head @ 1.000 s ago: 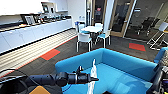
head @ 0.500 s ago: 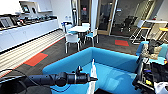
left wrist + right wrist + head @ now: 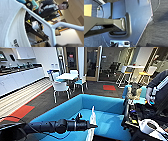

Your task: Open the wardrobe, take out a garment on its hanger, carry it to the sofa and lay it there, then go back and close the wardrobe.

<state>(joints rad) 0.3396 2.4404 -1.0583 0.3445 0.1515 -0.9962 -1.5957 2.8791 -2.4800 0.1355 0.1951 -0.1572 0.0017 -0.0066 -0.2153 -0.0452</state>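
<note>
My left arm reaches in from the lower left, and the left gripper (image 3: 93, 126) is shut on the slim white hanger (image 3: 93, 114). The hanger stands upright above the seat of the turquoise-blue sofa (image 3: 75, 103). The white garment (image 3: 89, 135) hangs below the gripper, in front of the sofa seat. In the left wrist view the hanger (image 3: 50, 28) crosses close to the camera, with the garment (image 3: 11, 25) draped over it and a printed neck label showing. Dark clutter sits at the lower right.
A person (image 3: 160, 89) with a control rig stands at the right, behind the sofa's end. Beyond the sofa are white chairs (image 3: 60, 88) around a small table (image 3: 67, 76). A long white counter (image 3: 20, 78) runs along the left wall. Red floor patches mark the dark carpet (image 3: 109, 87).
The camera has turned right, so the chairs and the sofa slid left. The left gripper still holds the hanger and garment over the seat.
</note>
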